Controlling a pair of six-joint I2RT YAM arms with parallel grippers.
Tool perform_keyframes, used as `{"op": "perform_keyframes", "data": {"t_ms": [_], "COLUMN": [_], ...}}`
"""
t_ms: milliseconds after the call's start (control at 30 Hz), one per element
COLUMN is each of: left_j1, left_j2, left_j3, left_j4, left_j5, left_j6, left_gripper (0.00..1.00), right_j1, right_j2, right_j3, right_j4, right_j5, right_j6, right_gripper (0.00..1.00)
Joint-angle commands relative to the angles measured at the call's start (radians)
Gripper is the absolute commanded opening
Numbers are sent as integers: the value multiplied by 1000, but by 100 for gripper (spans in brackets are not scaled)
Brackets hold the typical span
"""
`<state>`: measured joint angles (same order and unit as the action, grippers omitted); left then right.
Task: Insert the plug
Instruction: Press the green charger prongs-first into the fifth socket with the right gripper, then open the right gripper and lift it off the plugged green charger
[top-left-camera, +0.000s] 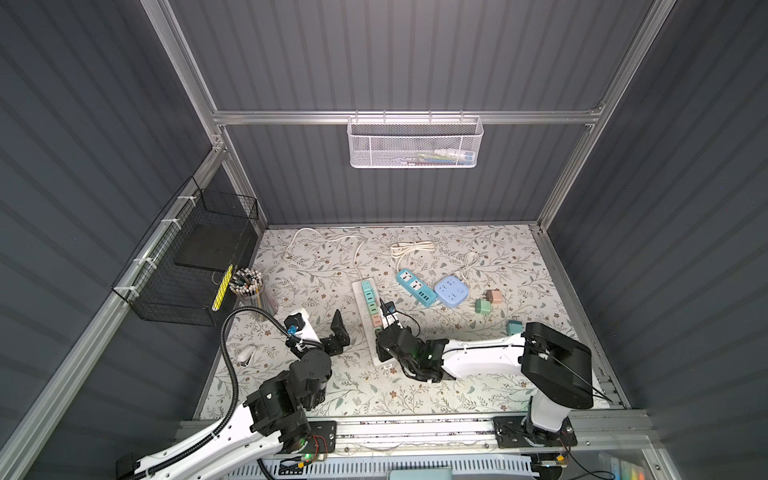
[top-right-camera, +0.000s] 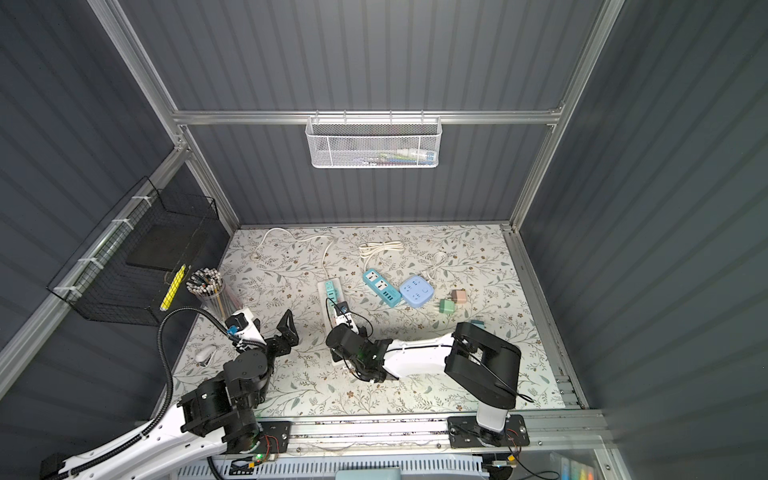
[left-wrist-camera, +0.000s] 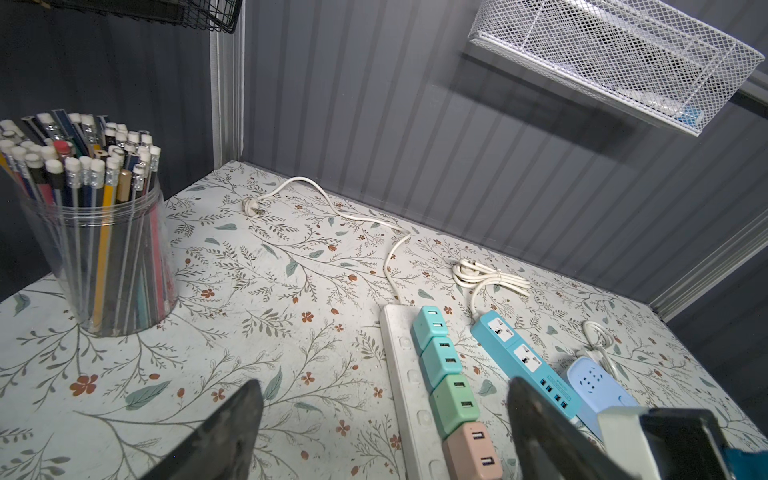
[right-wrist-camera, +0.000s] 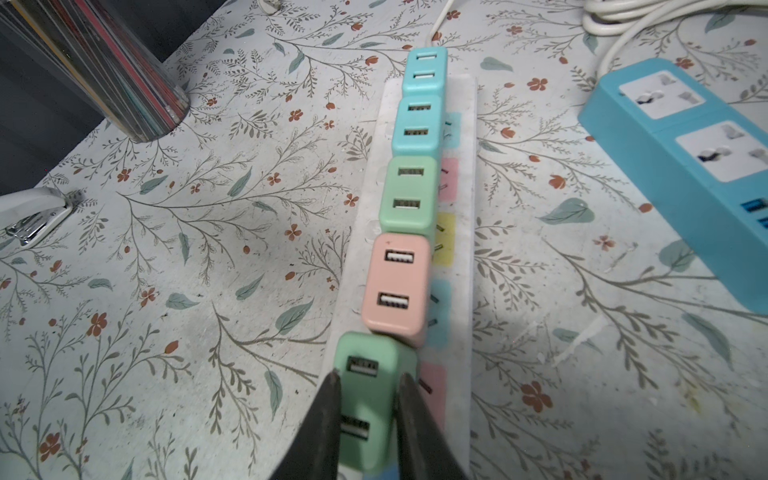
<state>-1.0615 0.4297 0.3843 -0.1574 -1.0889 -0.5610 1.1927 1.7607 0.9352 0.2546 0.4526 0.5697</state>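
In a top view the right end effector (top-left-camera: 383, 332) reaches the near end of the white power strip (top-left-camera: 359, 303). Left wrist view: the left end effector (left-wrist-camera: 384, 390) gapes empty, standing clear. Right wrist view: the right one pinches the green USB charger (right-wrist-camera: 365, 399) beside the pink charger (right-wrist-camera: 395, 286), seemingly squared for pushing down.

Green USB plug (right-wrist-camera: 365, 415), two ports facing up, is clamped in the right end effector (right-wrist-camera: 370, 376) at the front end of the white power strip (right-wrist-camera: 459, 266), touching the pink charger (right-wrist-camera: 395, 286). Prong seating is hidden. The strip lies flat mid-table, running from back edge toward front edge.
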Motion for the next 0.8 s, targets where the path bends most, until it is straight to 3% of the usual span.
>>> {"op": "perform_keyframes", "data": {"t_ms": [0,433,767], "left_j1": [1,1,1], "left_j2": [-5,10,33], "left_j3": [-8,-3,6], "left_j4": [1,12,26], "left_j5": [-16,-10,0], "left_j6": [-6,-6,-3], "left_gripper": [92,92,91], "right_j1": [1,-23,-30], "right_j2": [34,-2,-7], "right_j3": [-36,-147,-109], "right_j4": [-66,11,3], "right_j5": [19,-35,-81], "right_j6": [29,81,41], "right_gripper": [25,25,27]}}
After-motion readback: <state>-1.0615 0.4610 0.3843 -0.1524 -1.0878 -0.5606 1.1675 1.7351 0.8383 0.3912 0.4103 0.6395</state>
